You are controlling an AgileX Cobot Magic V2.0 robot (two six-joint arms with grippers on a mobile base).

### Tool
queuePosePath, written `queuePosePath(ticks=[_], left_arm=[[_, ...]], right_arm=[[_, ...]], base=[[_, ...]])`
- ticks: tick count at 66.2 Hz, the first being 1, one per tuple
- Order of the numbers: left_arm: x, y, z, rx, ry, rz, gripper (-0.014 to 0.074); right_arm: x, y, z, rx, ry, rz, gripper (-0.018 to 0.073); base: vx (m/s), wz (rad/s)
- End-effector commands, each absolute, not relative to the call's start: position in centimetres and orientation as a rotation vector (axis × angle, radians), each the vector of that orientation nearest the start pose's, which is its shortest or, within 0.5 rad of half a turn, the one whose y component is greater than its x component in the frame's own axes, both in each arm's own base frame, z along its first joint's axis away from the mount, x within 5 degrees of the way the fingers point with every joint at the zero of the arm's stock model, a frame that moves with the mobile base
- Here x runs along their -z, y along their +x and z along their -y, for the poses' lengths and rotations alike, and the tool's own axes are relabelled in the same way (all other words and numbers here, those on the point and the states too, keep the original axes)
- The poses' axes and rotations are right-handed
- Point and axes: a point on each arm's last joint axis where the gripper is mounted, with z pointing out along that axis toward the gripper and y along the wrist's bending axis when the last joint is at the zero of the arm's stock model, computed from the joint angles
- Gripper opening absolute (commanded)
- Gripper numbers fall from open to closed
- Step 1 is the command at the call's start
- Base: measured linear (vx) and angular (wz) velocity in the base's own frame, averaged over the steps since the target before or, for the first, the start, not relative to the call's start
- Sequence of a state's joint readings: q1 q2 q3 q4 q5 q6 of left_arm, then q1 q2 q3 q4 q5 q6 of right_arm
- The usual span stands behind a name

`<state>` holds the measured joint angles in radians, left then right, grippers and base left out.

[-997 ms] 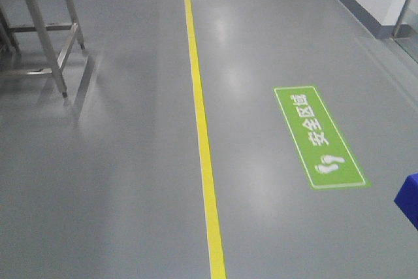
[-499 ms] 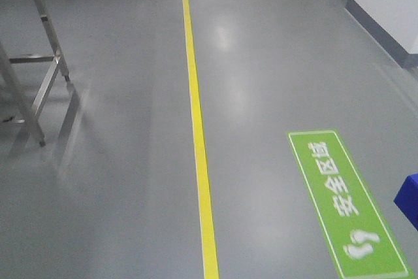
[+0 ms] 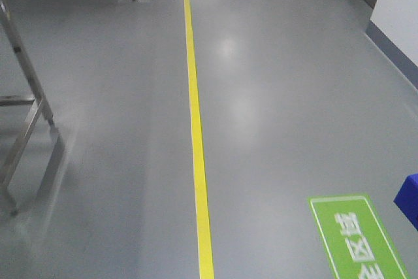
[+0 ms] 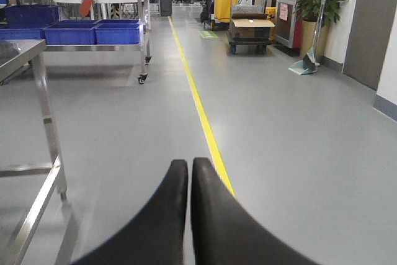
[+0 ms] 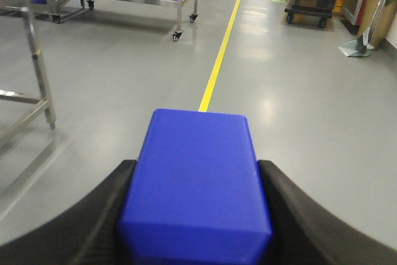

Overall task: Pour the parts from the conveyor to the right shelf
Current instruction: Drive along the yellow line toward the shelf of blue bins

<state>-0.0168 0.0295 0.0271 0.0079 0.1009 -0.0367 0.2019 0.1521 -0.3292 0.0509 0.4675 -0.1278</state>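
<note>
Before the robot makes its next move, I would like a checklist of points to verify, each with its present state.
1. Blue block held in the right gripper: ok, one finger on each side of it.
2. Left gripper free: ok, shut and holding nothing.
3. Floor ahead along the yellow line free of obstacles: ok.
4. Steel frame out of the path: ok, it stands left of the line.
5. Right shelf in sight: not ok, only a wheeled cart with blue bins shows.
6. Firmness of the grip: cannot tell.
</note>
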Motion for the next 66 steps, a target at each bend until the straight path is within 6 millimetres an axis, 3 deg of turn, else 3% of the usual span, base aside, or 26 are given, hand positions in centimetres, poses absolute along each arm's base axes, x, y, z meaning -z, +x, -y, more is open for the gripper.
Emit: queuePosePath(ticks=[1, 66], left_arm=[[-20.59, 6.06, 0.14, 0.054, -0.018, -1.560, -0.0006], [-20.59, 6.06, 0.14, 0.054, -0.018, -1.560, -0.0006]], right_arm=[[-28.86, 5.15, -1.20, -0.097, -0.251, -1.653, -0.0005], [-28.87, 5.15, -1.19, -0.096, -0.252, -1.653, -0.0005]], base=[[0.94, 0.00], [0.90, 0.00]])
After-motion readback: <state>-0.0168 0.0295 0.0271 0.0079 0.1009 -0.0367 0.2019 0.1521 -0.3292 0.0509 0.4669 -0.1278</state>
